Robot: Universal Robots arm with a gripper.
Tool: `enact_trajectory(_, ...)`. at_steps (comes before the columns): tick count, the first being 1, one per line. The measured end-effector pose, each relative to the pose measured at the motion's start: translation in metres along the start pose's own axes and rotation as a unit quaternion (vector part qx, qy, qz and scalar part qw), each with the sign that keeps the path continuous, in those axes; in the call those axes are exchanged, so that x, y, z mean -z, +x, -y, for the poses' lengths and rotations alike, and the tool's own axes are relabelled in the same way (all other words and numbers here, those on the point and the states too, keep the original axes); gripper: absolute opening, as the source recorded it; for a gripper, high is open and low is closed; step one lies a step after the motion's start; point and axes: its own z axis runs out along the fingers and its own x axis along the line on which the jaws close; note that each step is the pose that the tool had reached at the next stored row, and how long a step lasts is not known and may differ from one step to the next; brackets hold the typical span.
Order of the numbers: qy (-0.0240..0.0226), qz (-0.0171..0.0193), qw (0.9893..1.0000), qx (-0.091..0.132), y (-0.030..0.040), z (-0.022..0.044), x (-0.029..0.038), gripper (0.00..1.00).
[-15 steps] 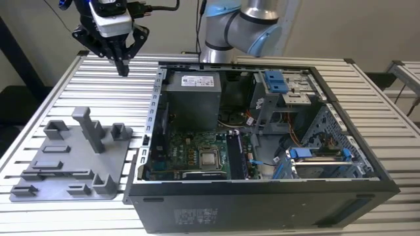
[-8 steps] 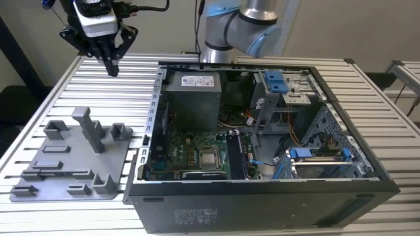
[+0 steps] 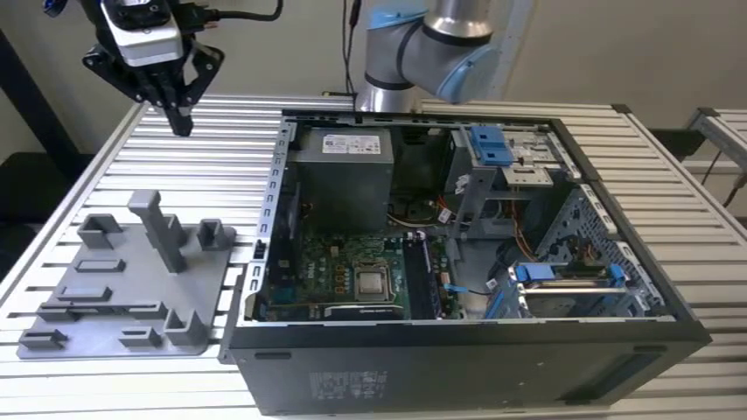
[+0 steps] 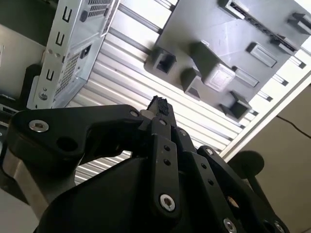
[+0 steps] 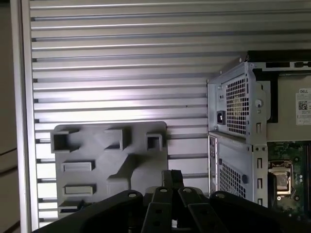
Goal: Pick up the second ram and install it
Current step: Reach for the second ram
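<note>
I see the gripper (image 3: 181, 118) with its fingers pressed together on nothing, hanging at 12 o'clock from the grey tray (image 3: 216, 289) in the exterior view. The second ram (image 4: 257, 22), a thin dark strip with pale marks, seems to sit edge-up in a tray slot, well apart from it.

The grey arm (image 3: 450, 39) with its pale blue joint caps rises at the back of the exterior view and reaches across to that view's left, where the wrist (image 3: 143, 26) points straight down. The black claw (image 3: 182, 122) hangs upright beneath it, well above the tabletop, its fingers (image 3: 173, 87) tapering down to a single point. In both wrist views the bolted black finger links (image 4: 164, 160) run forward and the tips (image 5: 171, 175) meet with no gap and nothing between them
</note>
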Motion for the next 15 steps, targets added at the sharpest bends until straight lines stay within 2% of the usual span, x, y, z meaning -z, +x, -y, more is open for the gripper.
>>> enact_trajectory(15,-0.0007,-0.0012,0.9999,0.014,0.0319,0.0016,-0.0011,0.11)
